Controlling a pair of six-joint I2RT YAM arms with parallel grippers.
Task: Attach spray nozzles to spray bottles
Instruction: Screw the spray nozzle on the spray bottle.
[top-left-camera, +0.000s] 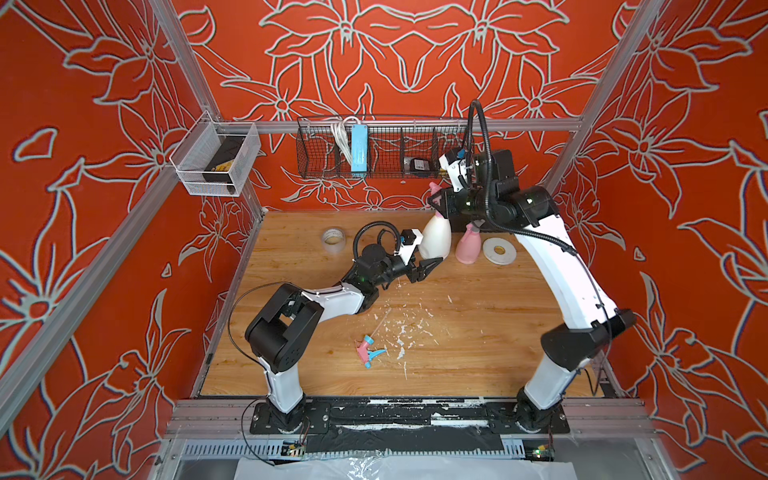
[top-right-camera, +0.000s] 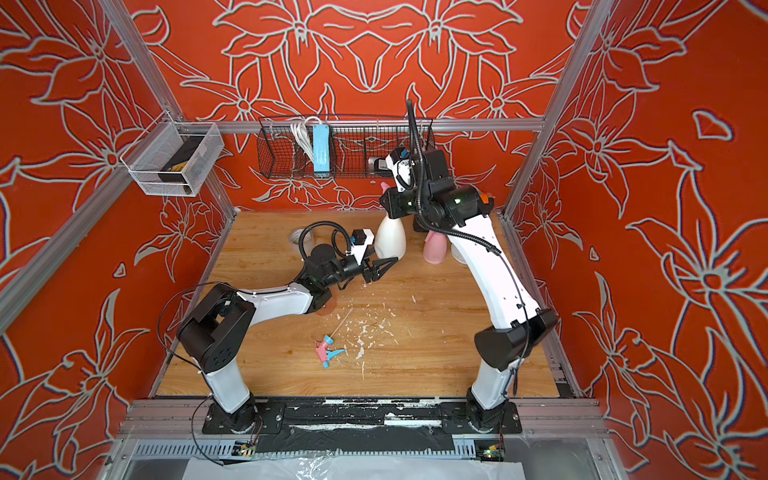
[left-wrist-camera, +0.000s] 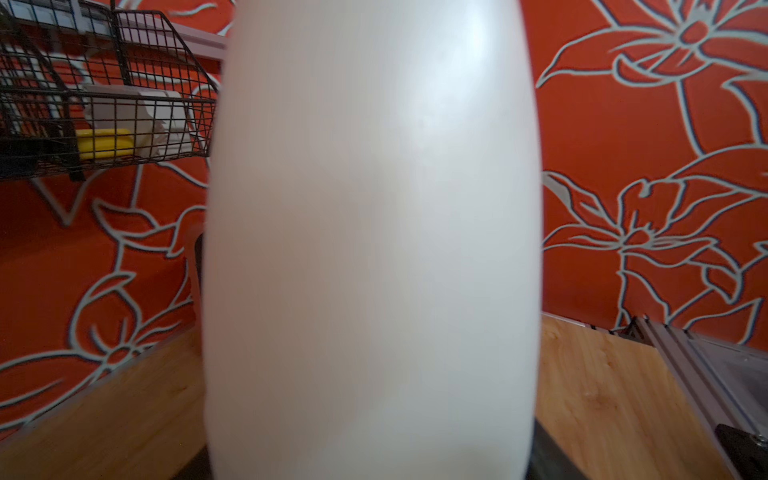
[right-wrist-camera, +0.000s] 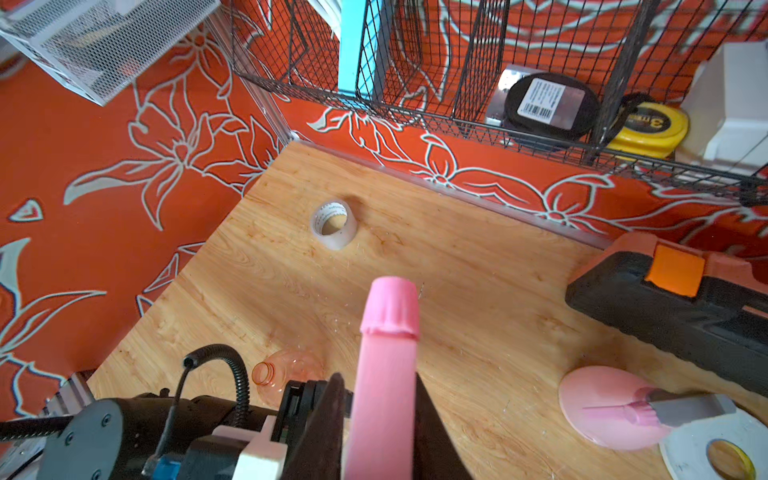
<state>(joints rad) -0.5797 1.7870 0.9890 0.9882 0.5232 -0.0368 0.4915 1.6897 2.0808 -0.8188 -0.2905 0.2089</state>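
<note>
Logging both top views: left gripper (top-left-camera: 432, 266) at base of white bottle (top-left-camera: 435, 237), far centre of table (top-left-camera: 498, 353); right gripper (top-left-camera: 435, 201) at its neck; pink-blue nozzle (top-left-camera: 368, 352) lying loose toward the front. Left wrist: white bottle fills the view, jaws clasping its sides, I judge. Right wrist: jaws pinched on pink nozzle (right-wrist-camera: 386, 374).

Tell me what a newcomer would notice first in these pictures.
The white bottle stands upright at the back of the wooden table, gripped low by the left gripper, and the right gripper holds a pink nozzle at its neck. A pink and blue nozzle lies loose near the front, among white flecks. Bold red flowered walls enclose everything.
</note>
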